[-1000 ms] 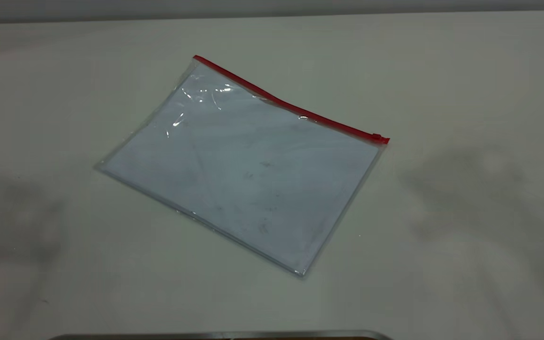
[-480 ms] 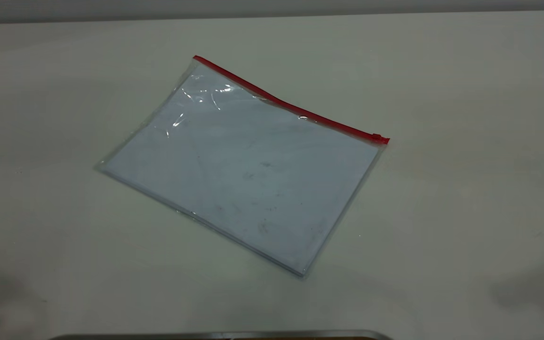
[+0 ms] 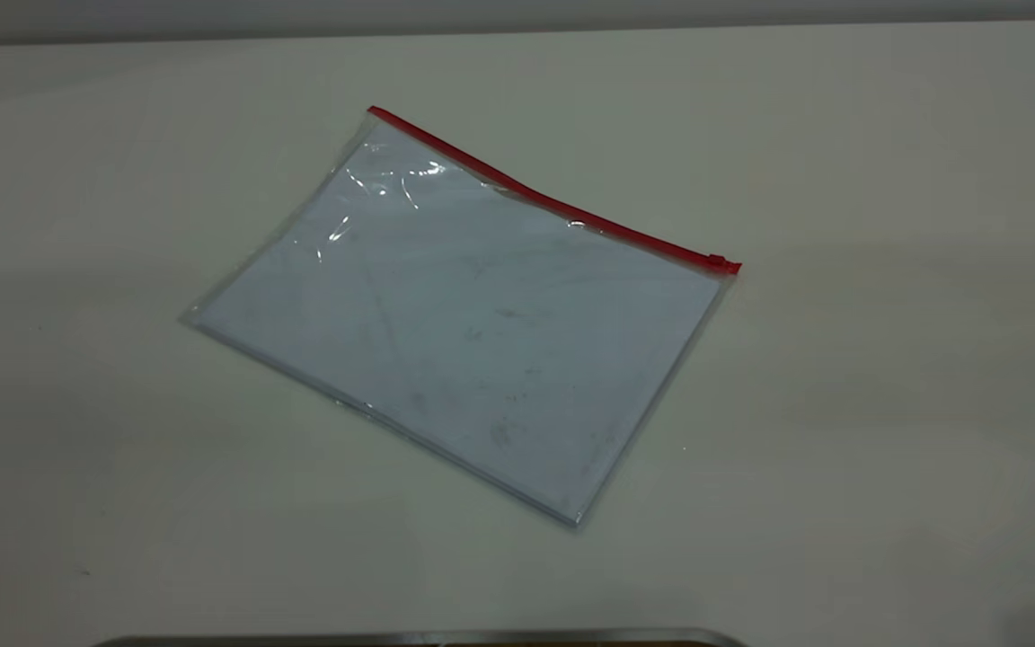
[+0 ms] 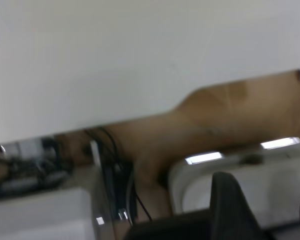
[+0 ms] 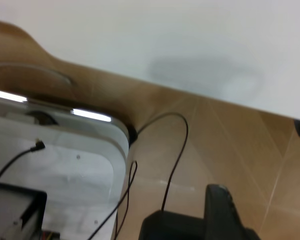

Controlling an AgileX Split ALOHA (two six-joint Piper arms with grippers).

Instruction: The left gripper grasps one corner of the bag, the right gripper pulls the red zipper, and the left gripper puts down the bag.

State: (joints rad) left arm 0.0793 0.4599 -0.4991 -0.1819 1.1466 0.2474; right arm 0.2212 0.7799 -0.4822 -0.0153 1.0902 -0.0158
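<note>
The bag (image 3: 464, 323) lies flat on the white table (image 3: 886, 180), clear, with white paper showing inside. The red zipper (image 3: 535, 193) runs along its far long edge, and the slider tab (image 3: 717, 262) sits at the right end. Neither gripper shows in the exterior view. In the left wrist view the left gripper (image 4: 265, 187) is open and empty, off the table's edge and facing the floor and a white unit. In the right wrist view the right gripper (image 5: 262, 202) is open and empty, also beyond the table's edge. Neither wrist view shows the bag.
A grey metal edge (image 3: 410, 638) runs along the bottom of the exterior view. Beyond the table edge the wrist views show a brown floor (image 5: 230, 140), a white casing (image 5: 65, 165) and loose black cables (image 5: 177, 150).
The dark shadows on the table at the left and right of the bag have slid toward the front and faded out. The bag has not moved.
</note>
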